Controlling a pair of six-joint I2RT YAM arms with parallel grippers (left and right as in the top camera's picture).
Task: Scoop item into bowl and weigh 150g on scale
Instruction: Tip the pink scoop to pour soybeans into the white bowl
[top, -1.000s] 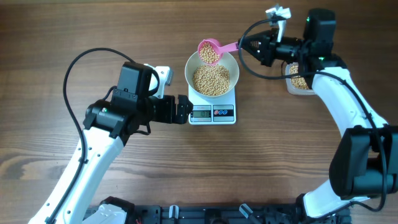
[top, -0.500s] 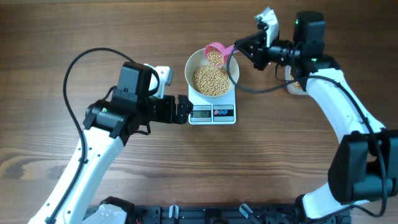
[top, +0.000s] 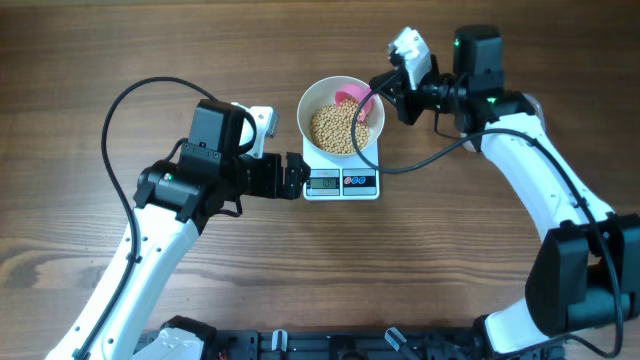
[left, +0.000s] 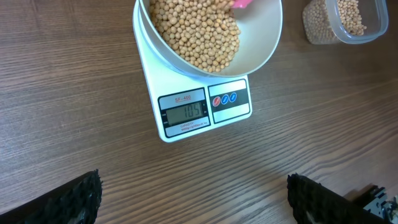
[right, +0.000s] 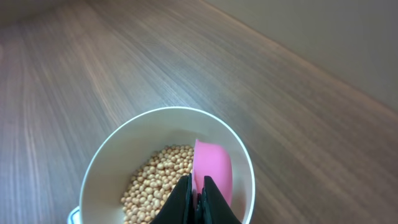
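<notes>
On brown wood-grain table (top: 450, 250): scale (top: 341, 183) under bowl (top: 320, 96).

Bowl (top: 318, 97) on scale (top: 341, 183), beans (top: 338, 128) inside; scoop (top: 350, 96) tipped into bowl (far-right side); tub (left: 323, 28) right of scale.

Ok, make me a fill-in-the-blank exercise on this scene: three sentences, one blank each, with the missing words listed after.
1. The scale carries a white ____ holding beans.
2. The right gripper is shut on the handle of a ____ scoop.
3. The left gripper stands ____ beside the scale, holding nothing.
Missing words: bowl; pink; open.
</notes>
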